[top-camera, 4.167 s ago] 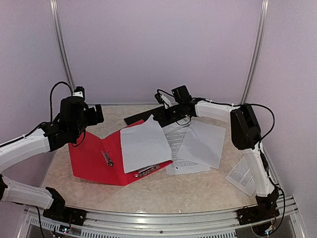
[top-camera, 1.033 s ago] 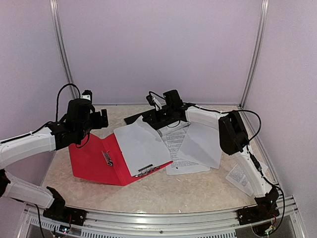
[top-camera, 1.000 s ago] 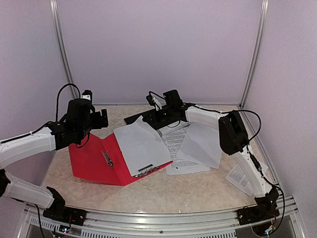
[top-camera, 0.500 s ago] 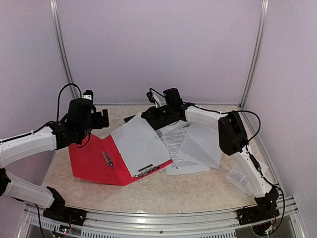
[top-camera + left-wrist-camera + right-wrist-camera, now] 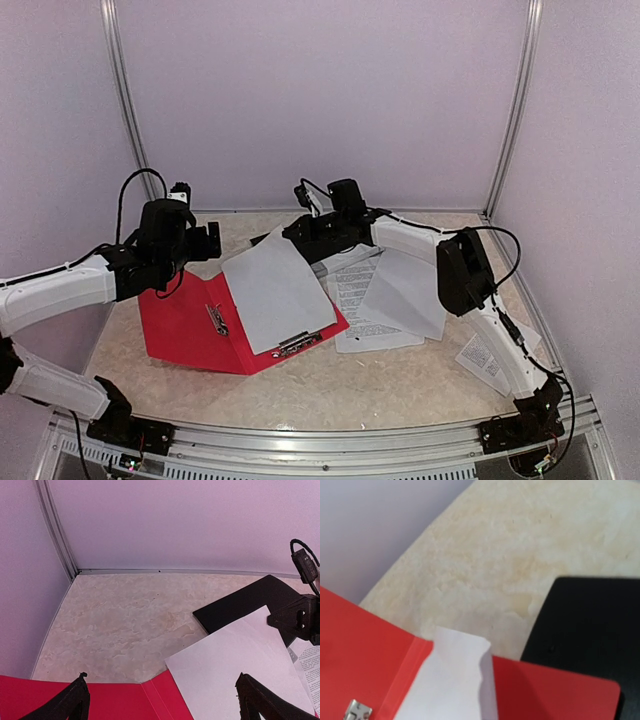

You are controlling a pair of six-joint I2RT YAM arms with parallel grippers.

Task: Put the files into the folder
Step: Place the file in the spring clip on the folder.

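Note:
The red folder (image 5: 180, 322) lies open at the left of the table, with a metal clip (image 5: 215, 320) on its spine. A blank white sheet (image 5: 275, 290) lies across its right half. My right gripper (image 5: 297, 232) is shut on that sheet's far corner. In the right wrist view its fingers are hidden, and the sheet (image 5: 452, 680) rises crumpled over the folder (image 5: 370, 645). More files lie right of the folder: a printed sheet (image 5: 355, 300), a blank sheet (image 5: 405, 290) and a small printed sheet (image 5: 482, 355). My left gripper (image 5: 207, 240) hangs open above the folder's far edge (image 5: 115, 702), holding nothing.
A flat black board (image 5: 268, 238) (image 5: 250, 602) lies behind the folder by the back wall. A second metal clip (image 5: 297, 344) sits at the folder's near right edge. Walls close the table at the back and both sides.
My right gripper has drawn the blank sheet's far corner to the left, so the sheet now lies further over the folder. The left arm has barely moved.

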